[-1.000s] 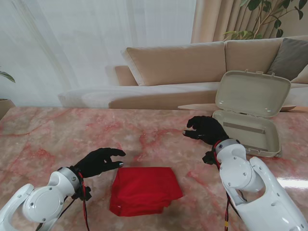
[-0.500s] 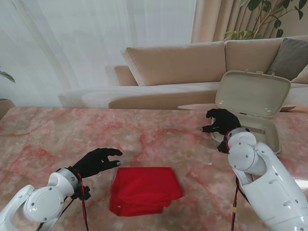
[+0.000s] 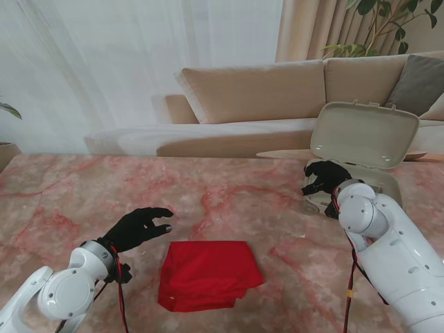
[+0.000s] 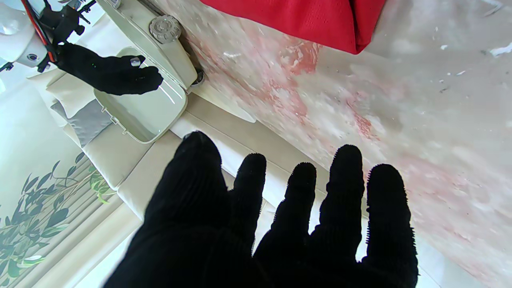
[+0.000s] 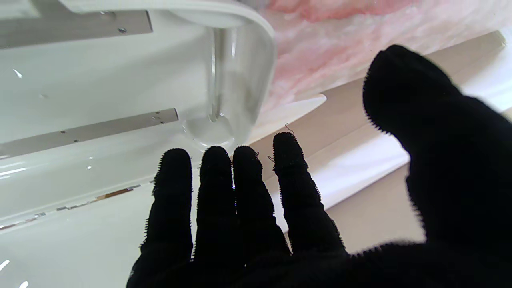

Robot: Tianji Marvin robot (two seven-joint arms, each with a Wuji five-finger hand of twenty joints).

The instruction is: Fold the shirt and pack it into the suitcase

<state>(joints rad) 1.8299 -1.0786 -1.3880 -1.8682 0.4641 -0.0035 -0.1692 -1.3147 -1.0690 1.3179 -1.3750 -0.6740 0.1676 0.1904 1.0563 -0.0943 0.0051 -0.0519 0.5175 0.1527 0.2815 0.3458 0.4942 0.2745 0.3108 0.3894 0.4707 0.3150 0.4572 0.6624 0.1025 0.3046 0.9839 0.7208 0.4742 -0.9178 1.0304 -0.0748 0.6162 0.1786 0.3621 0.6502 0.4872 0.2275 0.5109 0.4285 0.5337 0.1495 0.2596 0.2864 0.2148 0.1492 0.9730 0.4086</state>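
Note:
The red shirt (image 3: pixel 208 273) lies folded into a rough square on the marble table (image 3: pixel 83 201), near me and slightly left of centre; a corner of the shirt (image 4: pixel 304 16) shows in the left wrist view. My left hand (image 3: pixel 137 227) hovers open just left of it, fingers spread, holding nothing. The beige suitcase (image 3: pixel 361 149) stands open at the far right, lid upright. My right hand (image 3: pixel 325 177) is open at the suitcase's left edge, over its tray; the right wrist view shows the hand (image 5: pixel 256 216) above the tray's pale inside (image 5: pixel 100 88).
A beige sofa (image 3: pixel 277 90) runs behind the table's far edge, with a grey cushion (image 3: pixel 420 83) and a plant (image 3: pixel 388 21) at the far right. White curtains fill the back left.
My right hand has travelled right and away from me, from just beside the suitcase to over its left edge. My left hand has shifted slightly left, away from the shirt. The shirt has stayed put.

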